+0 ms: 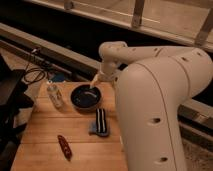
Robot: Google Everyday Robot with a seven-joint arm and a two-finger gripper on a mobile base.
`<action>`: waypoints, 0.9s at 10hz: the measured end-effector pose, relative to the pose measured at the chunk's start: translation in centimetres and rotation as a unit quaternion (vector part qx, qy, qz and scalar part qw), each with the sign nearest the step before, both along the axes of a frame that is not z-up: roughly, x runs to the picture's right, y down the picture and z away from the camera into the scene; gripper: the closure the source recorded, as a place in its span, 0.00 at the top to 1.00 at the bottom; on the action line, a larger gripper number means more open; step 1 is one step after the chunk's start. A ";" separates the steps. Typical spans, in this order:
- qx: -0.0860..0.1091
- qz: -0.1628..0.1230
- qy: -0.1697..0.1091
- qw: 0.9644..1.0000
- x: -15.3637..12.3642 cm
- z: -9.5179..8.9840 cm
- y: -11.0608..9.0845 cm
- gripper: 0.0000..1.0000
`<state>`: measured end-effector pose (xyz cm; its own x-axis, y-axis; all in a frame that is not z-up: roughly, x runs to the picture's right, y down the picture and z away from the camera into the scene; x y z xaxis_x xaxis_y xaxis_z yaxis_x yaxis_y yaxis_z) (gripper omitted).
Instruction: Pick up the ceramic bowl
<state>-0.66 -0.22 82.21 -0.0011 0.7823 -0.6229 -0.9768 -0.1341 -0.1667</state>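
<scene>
The ceramic bowl (pixel 85 97) is round, shallow and dark navy-black. It sits on the wooden table (pixel 45 135) near its far edge. My gripper (pixel 95 81) hangs from the white arm (pixel 150 95) just above the bowl's far right rim, its pale fingertip pointing down toward the bowl's inside.
A small clear bottle (pixel 55 95) stands left of the bowl. A dark striped flat object (pixel 100 121) lies in front of the bowl. A red-brown elongated item (pixel 64 146) lies near the front. Black cables (pixel 30 75) sit at the left. The arm's big white body covers the table's right side.
</scene>
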 end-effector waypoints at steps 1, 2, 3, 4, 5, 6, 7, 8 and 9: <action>0.000 0.000 -0.001 1.000 -0.1 0.4 0.0 0.80; -0.002 0.000 -0.003 1.000 -0.2 0.9 0.2 0.80; -0.004 -0.001 -0.005 1.000 -0.4 1.5 0.5 0.80; -0.005 0.000 -0.007 1.000 -0.5 2.0 0.7 0.80; -0.006 0.000 -0.008 1.000 -0.5 2.4 0.9 0.80; -0.008 0.000 -0.010 1.000 -0.7 3.0 1.2 0.80; -0.009 0.000 -0.011 1.000 -0.9 3.6 1.6 0.80; -0.010 0.000 -0.013 1.000 -1.0 4.0 1.9 0.80; -0.013 0.001 -0.014 1.000 -1.1 4.5 2.1 0.80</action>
